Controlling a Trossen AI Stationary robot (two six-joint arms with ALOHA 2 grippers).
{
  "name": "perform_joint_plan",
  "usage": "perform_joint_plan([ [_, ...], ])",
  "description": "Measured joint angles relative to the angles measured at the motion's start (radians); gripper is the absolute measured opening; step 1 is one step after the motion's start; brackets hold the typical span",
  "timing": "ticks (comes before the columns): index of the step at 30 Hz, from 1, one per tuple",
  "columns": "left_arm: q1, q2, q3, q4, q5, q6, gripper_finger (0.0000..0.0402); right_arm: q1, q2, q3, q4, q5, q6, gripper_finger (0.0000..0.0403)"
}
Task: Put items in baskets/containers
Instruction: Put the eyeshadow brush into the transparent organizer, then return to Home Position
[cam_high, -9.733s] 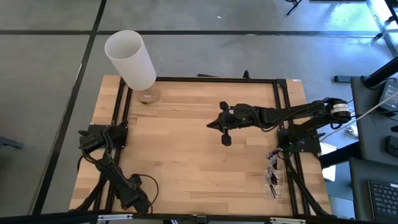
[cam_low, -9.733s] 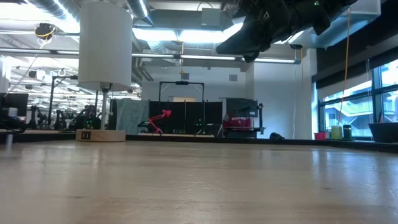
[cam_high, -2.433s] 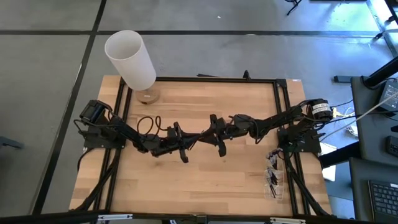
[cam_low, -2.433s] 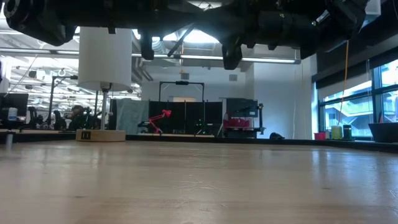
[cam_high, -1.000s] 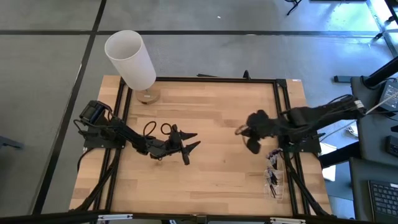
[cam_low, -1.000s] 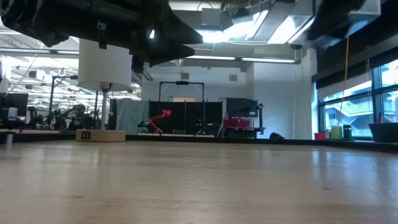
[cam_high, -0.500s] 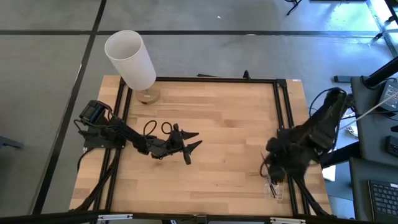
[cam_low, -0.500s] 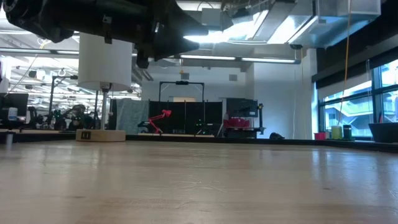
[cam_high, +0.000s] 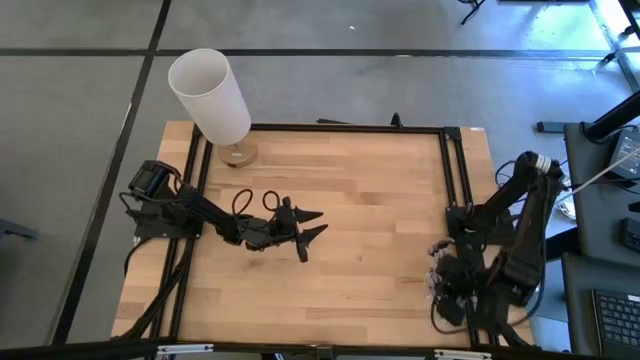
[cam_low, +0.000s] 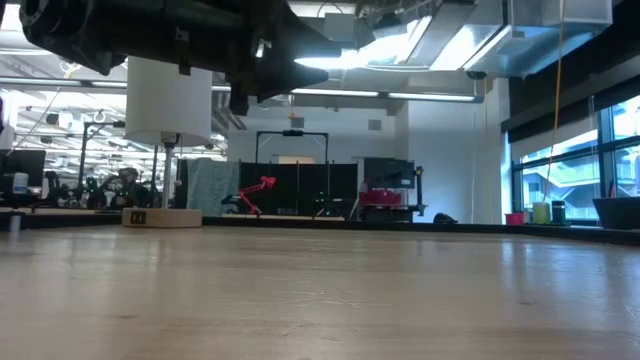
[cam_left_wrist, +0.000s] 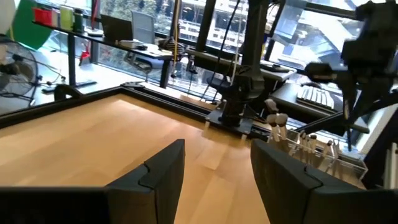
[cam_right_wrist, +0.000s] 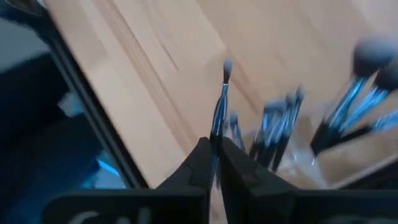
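Observation:
Several black-handled makeup brushes (cam_right_wrist: 280, 127) stand in a clear plastic holder (cam_left_wrist: 329, 158) at the table's near right corner, tips up. My right gripper (cam_right_wrist: 214, 146) hangs over that holder (cam_high: 437, 262), shut on one more thin brush (cam_right_wrist: 219, 112). The arm covers most of the holder in the high view. My left gripper (cam_high: 316, 224) hovers open over the middle of the table, nothing between its fingers (cam_left_wrist: 168, 168). My right gripper pinches the thin brush by its handle (cam_right_wrist: 216, 134) between its two fingers. The brush runs on past the fingertips, its small tip (cam_right_wrist: 227, 66) pointing away from them. The fingers hide the handle's other end. The brush is beside the ones in the holder; whether it touches them I cannot tell.
A tall white cylinder (cam_high: 210, 95) on a round wooden foot (cam_high: 238, 155) stands at the far left corner. A black rail frame (cam_high: 455, 180) runs round the wooden table top (cam_high: 370, 280).
My right gripper has swung from the middle right of the table toward the near right corner and now hangs over the holder, shut on the brush. My left gripper has opened and moved from the near left edge to the middle of the table.

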Motion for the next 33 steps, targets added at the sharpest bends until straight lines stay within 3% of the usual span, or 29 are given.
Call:
perform_joint_plan([
  [7, 0.0, 0.0, 0.0, 0.0, 0.025, 0.026, 0.018, 0.033, 0.138, -0.001, -0.021, -0.124, 0.08, 0.0053],
  [14, 0.02, 0.0, 0.0, 0.0, 0.023, 0.028, 0.018, 0.016, 0.107, -0.001, -0.059, -0.127, 0.081, 0.0124],
  [18, 0.02, 0.0, 0.0, 0.0, 0.021, 0.028, 0.018, -0.016, 0.065, 0.014, -0.169, -0.023, 0.058, 0.0139],
  [21, 0.013, -0.029, -0.002, -0.042, 0.004, 0.007, 0.018, -0.051, 0.033, 0.039, -0.262, 0.163, 0.002, 0.0138],
  [24, 0.01, -0.122, -0.014, -0.189, -0.019, -0.025, 0.018, -0.106, 0.002, 0.033, -0.268, 0.346, -0.116, 0.0131],
  [26, 0.001, -0.207, -0.018, -0.328, -0.045, -0.028, 0.018, -0.163, -0.022, 0.013, -0.248, 0.389, -0.217, 0.0123],
  [30, -0.023, -0.354, -0.021, -0.578, -0.118, -0.06, 0.018, -0.297, -0.075, -0.087, -0.056, 0.419, -0.502, 0.0102],
  [33, -0.037, -0.41, -0.021, -0.671, -0.172, -0.078, 0.018, -0.426, -0.14, -0.198, 0.28, 0.347, -0.815, 0.0088],
])
